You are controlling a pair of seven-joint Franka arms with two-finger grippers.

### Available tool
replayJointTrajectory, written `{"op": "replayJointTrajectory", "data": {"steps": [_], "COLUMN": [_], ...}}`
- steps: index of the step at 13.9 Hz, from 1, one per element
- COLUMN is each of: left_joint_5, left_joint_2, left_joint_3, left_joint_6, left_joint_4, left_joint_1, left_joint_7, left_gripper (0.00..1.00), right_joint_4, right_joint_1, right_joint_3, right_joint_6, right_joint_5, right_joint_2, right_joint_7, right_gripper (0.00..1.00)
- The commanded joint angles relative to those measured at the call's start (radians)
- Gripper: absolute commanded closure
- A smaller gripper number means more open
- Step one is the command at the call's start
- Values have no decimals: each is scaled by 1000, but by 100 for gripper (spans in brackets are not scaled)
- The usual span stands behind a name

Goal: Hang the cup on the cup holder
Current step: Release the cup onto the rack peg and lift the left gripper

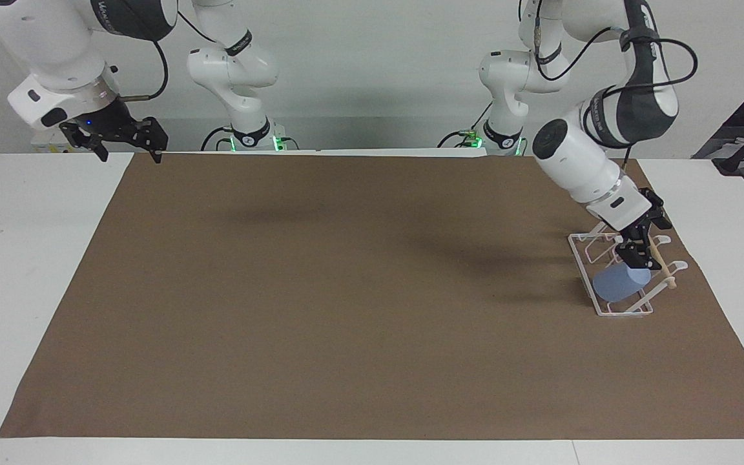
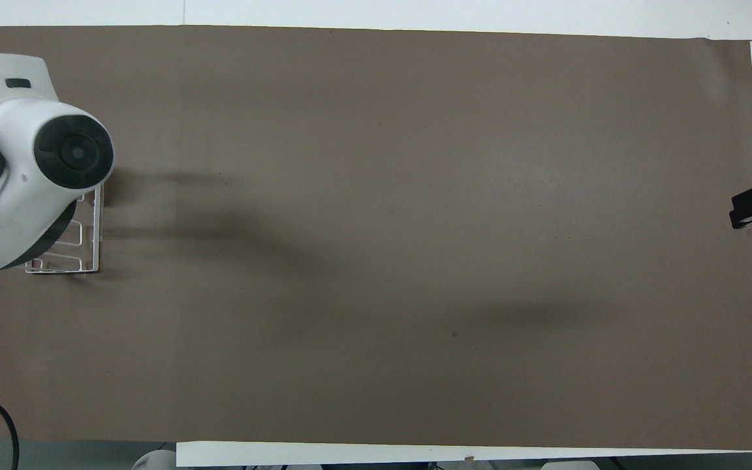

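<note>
We see the small light blue plastic cup (image 1: 620,283) lying tilted on a slanted loop of the white wire cup holder (image 1: 584,265), at the end of the rack farthest from the robots. We judge it could slide or roll off if our departing fingers clip the thin wooden dowel (image 1: 657,258) or the wire. Our left gripper (image 1: 638,244) hangs released and empty just above the cup, wrist angled down over the holder. The right gripper (image 1: 125,140) waits open well apart from the holder, at the right arm's end of the table.
</note>
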Motion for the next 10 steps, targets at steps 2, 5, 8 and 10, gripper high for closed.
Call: {"op": "replayJointTrajectory", "data": {"steps": [2,5,8,10], "left_joint_5": [-240,-487,-696,-752], "left_joint_2": [0,-20,-12,-15], "left_joint_3": [9,22,24,25], "left_joint_6": [-59,-100,-146,-209], "left_joint_4": [91,127,164,168], "left_joint_1": [-3,38,93,103], "left_joint_7": [221,519,823,1048], "left_gripper": [0,0,0,0], "right_joint_4": [-22,-22,-22,-22], "right_joint_1": [-2,-2,-2,-2], "right_joint_3": [3,3,3,3], "right_joint_6": [-3,-3,-3,-3], "right_joint_5": [-7,-7,-7,-7], "right_joint_2": [-19,-19,-19,-19], "right_joint_7": [-13,-13,-13,-13], "right_gripper": [0,0,0,0]}}
